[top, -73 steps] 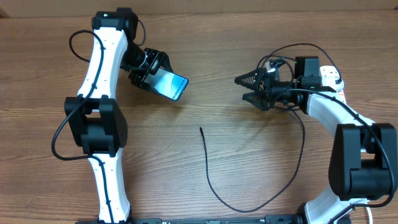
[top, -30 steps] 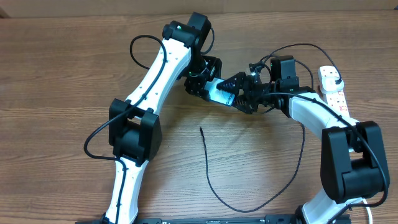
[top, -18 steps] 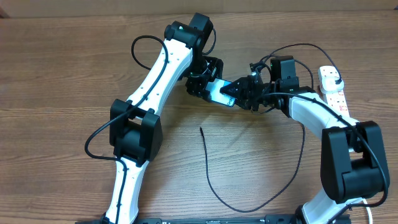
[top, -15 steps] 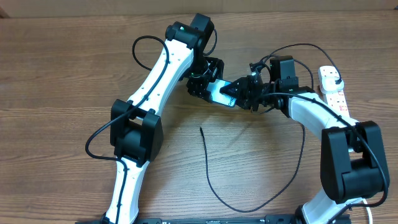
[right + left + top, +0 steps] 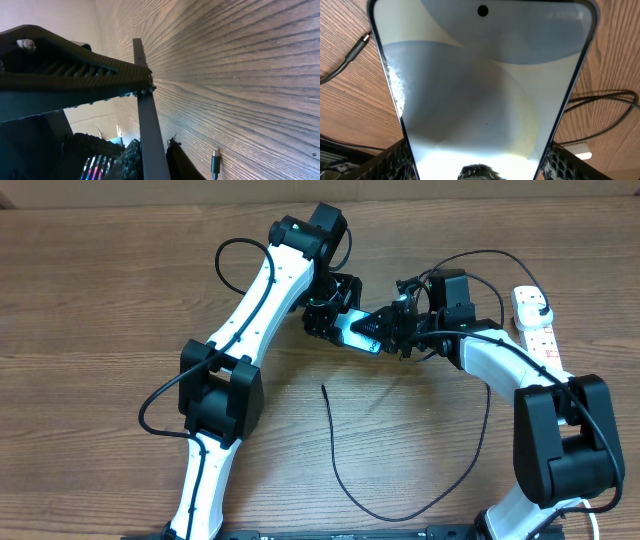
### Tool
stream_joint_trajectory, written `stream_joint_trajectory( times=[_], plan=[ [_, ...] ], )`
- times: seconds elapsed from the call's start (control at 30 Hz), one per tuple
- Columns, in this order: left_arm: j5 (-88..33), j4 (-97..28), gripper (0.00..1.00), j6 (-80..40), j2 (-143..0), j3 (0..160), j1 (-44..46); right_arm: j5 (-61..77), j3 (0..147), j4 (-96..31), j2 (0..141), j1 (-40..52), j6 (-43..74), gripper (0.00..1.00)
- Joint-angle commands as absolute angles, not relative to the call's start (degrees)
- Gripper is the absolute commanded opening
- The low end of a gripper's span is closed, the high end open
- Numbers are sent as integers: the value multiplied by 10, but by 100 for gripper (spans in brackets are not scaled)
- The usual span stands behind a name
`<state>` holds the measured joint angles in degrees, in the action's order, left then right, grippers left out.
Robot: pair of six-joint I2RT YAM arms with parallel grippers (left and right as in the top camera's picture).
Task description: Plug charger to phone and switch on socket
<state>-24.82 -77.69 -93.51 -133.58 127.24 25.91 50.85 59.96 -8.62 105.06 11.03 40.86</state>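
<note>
1. Compared with the earliest view, the left gripper (image 5: 338, 323) is now holding the phone (image 5: 358, 332) at upper centre rather than upper left. The right gripper (image 5: 385, 330) is meeting it there, having swung leftward from the right side.
2. Nearest, at lower centre, the charger (image 5: 335, 465) is lying in a loose loop on the table (image 5: 80, 300), with neither gripper touching it.
3. Its tip (image 5: 323, 387) is resting free at mid-frame, below the phone and apart from it, so the plugging-in is not yet done.
4. Above that, the left gripper is clamping the phone by its long sides, with the screen facing its wrist camera.
5. The right gripper is pinching the phone's other end, its fingers seemingly closed on it. This looks like a handover or a two-handed repositioning.
6. Farthest, at the upper right, the socket (image 5: 538, 330) is lying with the charger's far end running to it. The plug looks seated, but the switches are too small to read.
7. The task is looking early: steadying the phone, picking up the tip, inserting it and flipping the switch are all remaining.
</note>
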Motion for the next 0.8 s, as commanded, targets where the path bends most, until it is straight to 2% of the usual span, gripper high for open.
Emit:
stream_joint_trajectory(
  times=[0.0, 0.3, 0.4, 0.47, 0.5, 0.53, 0.57, 0.6, 0.63, 0.77],
  plan=[
    [-270, -777, 4, -950, -1334, 1288, 264, 488, 604, -90, 1046, 112, 404, 13],
    [-270, -776, 5, -950, -1334, 1288, 264, 484, 604, -91, 1046, 112, 404, 4],
    [-270, -777, 13, -949, -1334, 1288, 264, 484, 604, -90, 1046, 112, 404, 4],
    [-271, -777, 32, -947, -1334, 1288, 264, 484, 604, -91, 1046, 112, 404, 4],
    [-270, -776, 54, -943, -1334, 1288, 264, 484, 604, -91, 1046, 112, 404, 4],
    [-270, -775, 73, -942, -1334, 1288, 264, 484, 604, -91, 1046, 112, 404, 4],
    [-269, -775, 88, -936, -1334, 1288, 263, 484, 604, -91, 1046, 111, 404, 4],
    [-268, -775, 96, -930, -1334, 1288, 262, 484, 604, -91, 1046, 111, 404, 4],
    [-268, -774, 100, -924, -1334, 1288, 260, 484, 604, -91, 1046, 110, 404, 4],
    [-281, -776, 100, -877, -1334, 1288, 238, 485, 604, -96, 1046, 100, 404, 4]
  ],
)
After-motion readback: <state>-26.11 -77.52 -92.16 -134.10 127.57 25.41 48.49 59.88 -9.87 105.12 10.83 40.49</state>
